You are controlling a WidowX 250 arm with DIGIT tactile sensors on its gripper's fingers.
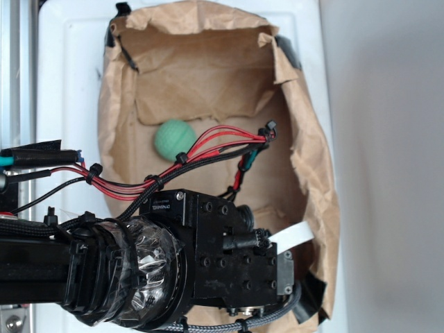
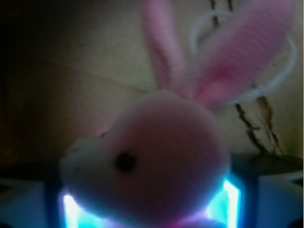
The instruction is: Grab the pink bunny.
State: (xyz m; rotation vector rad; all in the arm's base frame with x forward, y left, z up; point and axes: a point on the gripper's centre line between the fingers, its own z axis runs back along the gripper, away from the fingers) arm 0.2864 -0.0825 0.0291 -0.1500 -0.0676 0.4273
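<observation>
The pink bunny [image 2: 166,156] fills the wrist view. Its pale face with one dark eye points left and its two long pink ears stand up to the upper right. Its head sits between the two glowing fingers of my gripper [image 2: 147,211] and touches both, so the gripper is shut on the pink bunny. In the exterior view the bunny and the fingers are hidden under the arm's black wrist block [image 1: 229,257], which hangs low over the near end of the paper bag.
A brown paper bag [image 1: 305,139] lies open on a white surface, with crumpled walls all round. A green knitted ball [image 1: 173,139] lies on its floor, further in. Red and black cables [image 1: 208,149] run across above it. A white strip [image 1: 295,236] sticks out beside the wrist.
</observation>
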